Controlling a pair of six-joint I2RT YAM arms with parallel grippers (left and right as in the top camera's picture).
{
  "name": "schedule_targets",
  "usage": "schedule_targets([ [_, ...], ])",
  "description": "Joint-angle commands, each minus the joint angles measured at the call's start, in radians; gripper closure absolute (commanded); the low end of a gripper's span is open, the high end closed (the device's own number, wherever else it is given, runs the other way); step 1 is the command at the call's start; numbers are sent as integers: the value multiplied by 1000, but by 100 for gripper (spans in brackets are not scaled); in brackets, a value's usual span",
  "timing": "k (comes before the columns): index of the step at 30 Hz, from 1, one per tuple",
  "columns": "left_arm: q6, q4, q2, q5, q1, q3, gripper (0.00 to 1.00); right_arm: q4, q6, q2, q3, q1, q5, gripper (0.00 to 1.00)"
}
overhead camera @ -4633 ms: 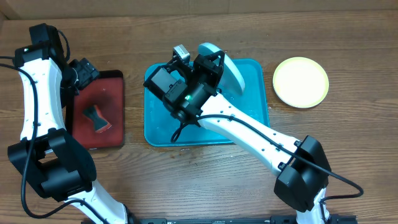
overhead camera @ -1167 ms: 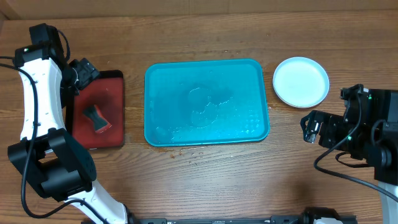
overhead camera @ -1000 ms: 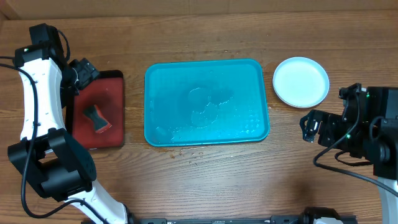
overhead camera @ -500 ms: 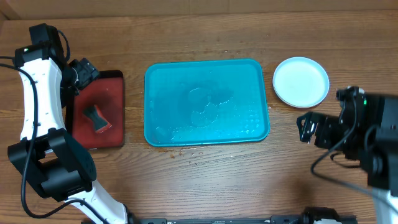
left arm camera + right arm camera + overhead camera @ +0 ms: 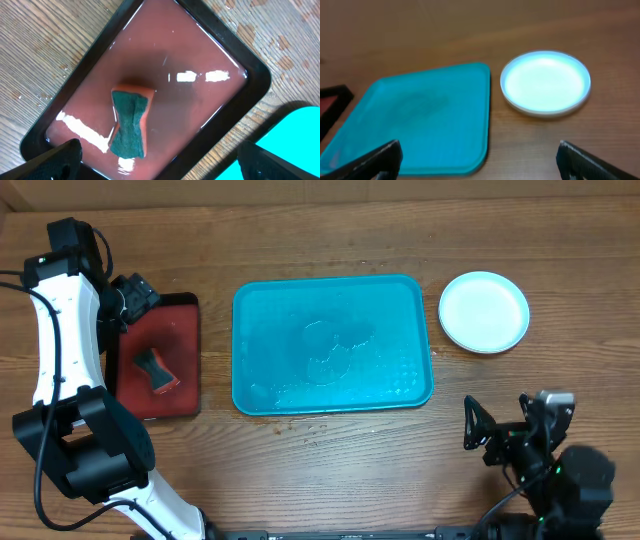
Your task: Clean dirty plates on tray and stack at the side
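Observation:
The teal tray [image 5: 330, 345] lies mid-table, wet, with no plate on it; it also fills the lower left of the right wrist view [image 5: 420, 115]. To its right on the wood sits a round pale plate [image 5: 484, 311] [image 5: 545, 82], and anything beneath it is hidden. My right gripper [image 5: 478, 435] [image 5: 479, 159] stands open near the front right edge, well short of the plate. At the far left my left gripper [image 5: 132, 292] [image 5: 160, 160] hangs open above the red tray, holding nothing.
A black-rimmed red tray [image 5: 175, 320] [image 5: 200, 100] at the left holds shallow water and a green-and-orange sponge [image 5: 155, 370] [image 5: 129, 122]. Water drops dot the wood in front of the teal tray. The left arm's white links run along the left edge.
The right arm, earlier over the teal tray with a plate, has drawn back toward the front right edge. A pale plate now covers the yellow-green one. The left arm is still.

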Motion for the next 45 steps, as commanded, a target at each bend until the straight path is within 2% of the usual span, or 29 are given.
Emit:
schedule_targets([
  [1, -3, -2, -12, 4, 3, 16, 0, 70, -2, -102, -91, 6, -13, 0],
  [5, -3, -2, -12, 4, 3, 16, 0, 200, -3, -183, -188, 6, -13, 0],
  [13, -3, -2, -12, 4, 3, 16, 0, 444, -3, -182, -315, 20, 3, 0],
  [20, -3, -2, -12, 4, 3, 16, 0, 608, -3, -182, -417, 102, 120, 0],
  [28, -3, -2, -12, 4, 3, 16, 0, 559, -6, -182, -422, 114, 195, 0],
  [45, -3, -2, -12, 4, 5, 16, 0, 560, -6, -182, -422, 115, 198, 0],
])
